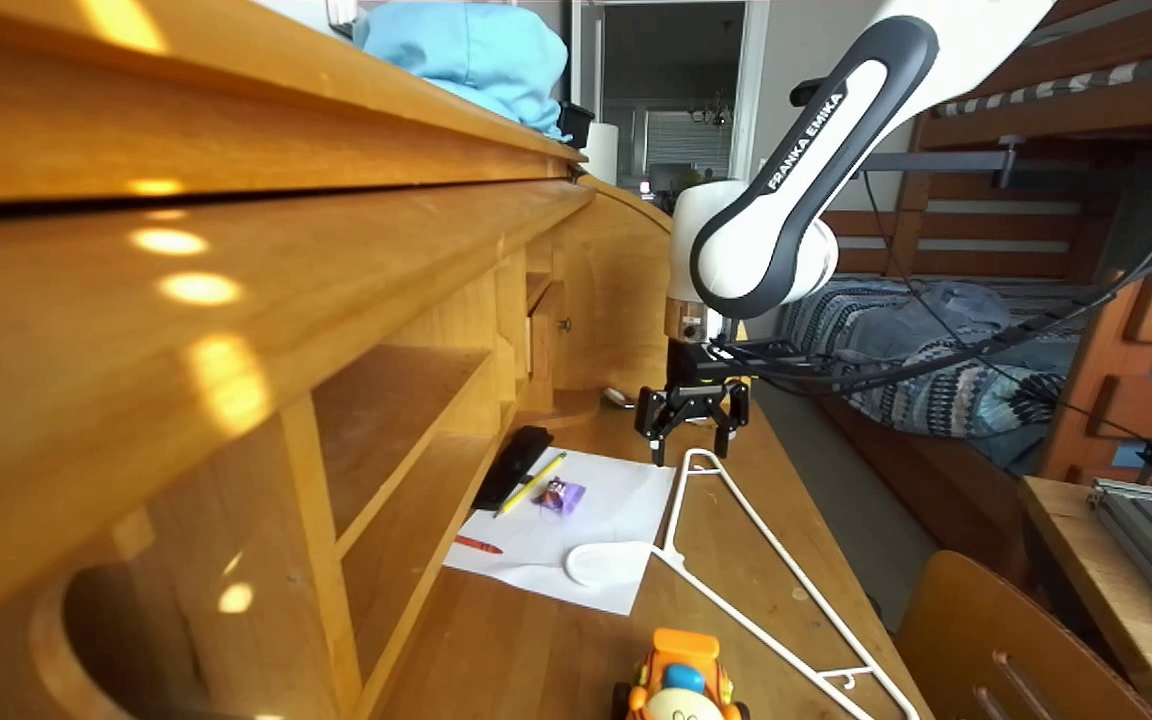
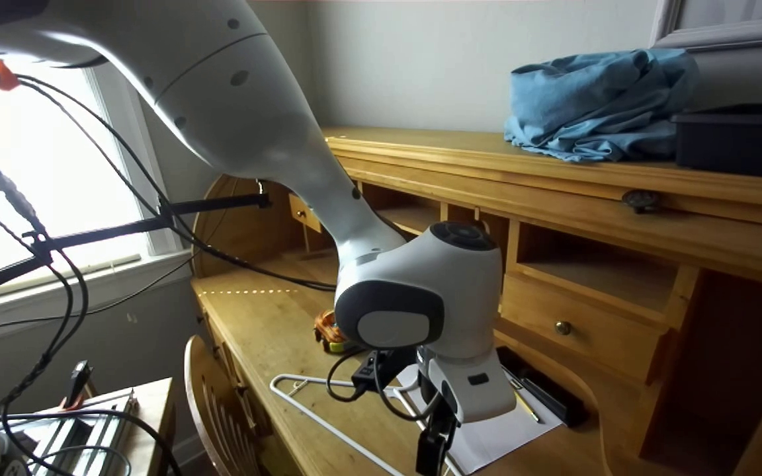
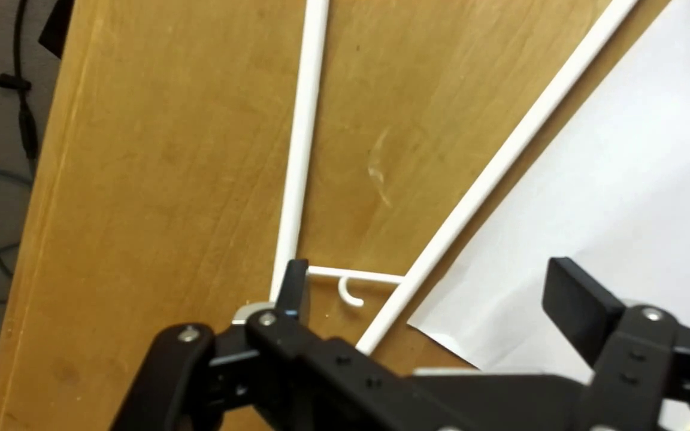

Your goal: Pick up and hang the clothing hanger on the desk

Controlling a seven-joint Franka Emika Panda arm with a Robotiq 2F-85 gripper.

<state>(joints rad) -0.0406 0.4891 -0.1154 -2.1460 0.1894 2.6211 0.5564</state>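
The white clothing hanger [image 1: 766,636] lies flat on the desk [image 1: 536,650], its curved hook [image 1: 596,546] over the paper. It also shows in an exterior view [image 2: 338,433], partly hidden by the arm, and in the wrist view [image 3: 302,137]. My gripper [image 1: 691,452] points down with fingers apart and empty, above the hanger's narrow far corner. In the wrist view, the left finger of the gripper [image 3: 429,269] overlaps one bar, the crossbar with its small hook lies between the fingers, and the right finger is over the paper. That corner's tip is hidden by the gripper.
White paper [image 1: 626,500] lies beside the hanger, with a yellow pencil [image 1: 531,485], a purple-wrapped item [image 1: 561,495] and a red crayon [image 1: 478,545] on it. A black case [image 1: 511,465] and an orange toy car [image 1: 684,680] are nearby. A chair [image 1: 1016,640] stands at the desk's edge.
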